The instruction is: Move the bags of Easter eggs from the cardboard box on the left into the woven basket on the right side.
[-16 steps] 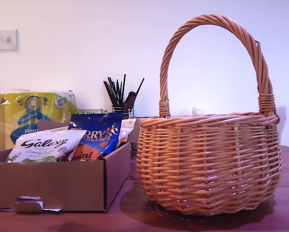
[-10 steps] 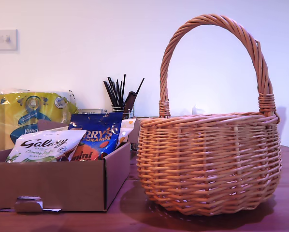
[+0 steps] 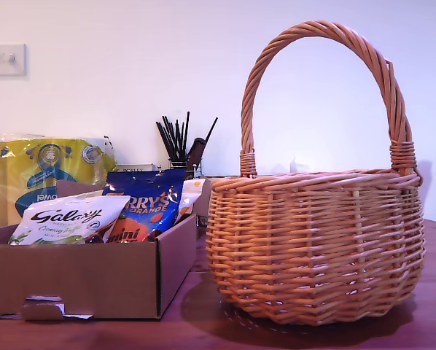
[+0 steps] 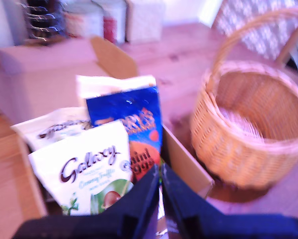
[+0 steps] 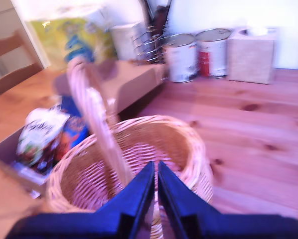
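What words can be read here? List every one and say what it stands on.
"Galaxy": white bag in the cardboard box.
"RRY'S ORANGE" and "mini": blue bag, first two letters hidden.
"mini eggs": same blue bag in the first wrist view.
"Creamy Truffle": under "Galaxy" in the first wrist view, blurred, so uncertain.
Yellow pack: lettering shows upside down, only partly legible.
Tins in the second wrist view: too blurred.

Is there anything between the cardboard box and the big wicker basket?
Nothing: the exterior view shows only bare table between the cardboard box and the woven basket.
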Robot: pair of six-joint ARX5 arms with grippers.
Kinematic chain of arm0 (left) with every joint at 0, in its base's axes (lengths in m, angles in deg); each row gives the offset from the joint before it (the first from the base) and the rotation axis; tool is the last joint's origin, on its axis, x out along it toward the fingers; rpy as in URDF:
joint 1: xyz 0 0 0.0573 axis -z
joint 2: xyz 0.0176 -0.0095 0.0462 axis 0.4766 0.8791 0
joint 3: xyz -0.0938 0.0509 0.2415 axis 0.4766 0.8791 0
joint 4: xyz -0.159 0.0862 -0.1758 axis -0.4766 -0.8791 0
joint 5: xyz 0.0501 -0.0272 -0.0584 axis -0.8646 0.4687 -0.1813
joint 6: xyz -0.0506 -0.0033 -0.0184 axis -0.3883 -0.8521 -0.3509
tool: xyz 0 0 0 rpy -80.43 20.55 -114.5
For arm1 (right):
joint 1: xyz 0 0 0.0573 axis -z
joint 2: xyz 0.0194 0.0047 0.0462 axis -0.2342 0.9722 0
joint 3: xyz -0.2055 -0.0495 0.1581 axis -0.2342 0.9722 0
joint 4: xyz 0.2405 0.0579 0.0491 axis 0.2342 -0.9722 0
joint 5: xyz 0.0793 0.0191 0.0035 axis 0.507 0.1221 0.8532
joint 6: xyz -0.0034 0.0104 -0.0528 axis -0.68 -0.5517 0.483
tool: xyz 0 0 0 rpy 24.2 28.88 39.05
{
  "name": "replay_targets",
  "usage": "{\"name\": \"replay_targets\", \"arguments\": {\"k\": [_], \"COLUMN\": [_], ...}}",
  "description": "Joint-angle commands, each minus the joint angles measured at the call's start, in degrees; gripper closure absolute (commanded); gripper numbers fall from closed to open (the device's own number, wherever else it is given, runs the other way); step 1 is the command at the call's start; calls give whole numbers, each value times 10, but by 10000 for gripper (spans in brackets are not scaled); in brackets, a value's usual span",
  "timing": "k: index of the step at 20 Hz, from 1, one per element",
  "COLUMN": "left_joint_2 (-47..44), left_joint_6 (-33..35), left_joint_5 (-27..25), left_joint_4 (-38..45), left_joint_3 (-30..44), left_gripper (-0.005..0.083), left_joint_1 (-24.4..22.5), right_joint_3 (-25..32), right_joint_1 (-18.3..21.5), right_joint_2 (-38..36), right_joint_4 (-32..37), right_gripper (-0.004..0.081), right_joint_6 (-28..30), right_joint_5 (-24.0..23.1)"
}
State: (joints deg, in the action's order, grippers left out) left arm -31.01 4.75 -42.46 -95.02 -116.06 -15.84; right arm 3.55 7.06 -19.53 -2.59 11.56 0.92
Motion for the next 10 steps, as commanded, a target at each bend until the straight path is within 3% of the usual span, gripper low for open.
{"name": "replay_targets", "arguments": {"k": [1,8,10], "left_joint_2": [40,223,270], "left_joint_6": [50,321,366], "left_joint_5": [7,14,14], "left_joint_4": [7,8,8], "left_joint_3": [-32,-122,-146], "left_gripper": [797,794,658], "left_joint_1": [-1,-1,-1], "right_joint_3": [6,2,2], "right_joint_1": [-3,-3,-3], "right_joint_2": [19,69,70], "right_joint_4": [9,25,26], "right_gripper": [782,782,782], "right_joint_6": [21,29,29], "right_joint_5": [13,37,36]}}
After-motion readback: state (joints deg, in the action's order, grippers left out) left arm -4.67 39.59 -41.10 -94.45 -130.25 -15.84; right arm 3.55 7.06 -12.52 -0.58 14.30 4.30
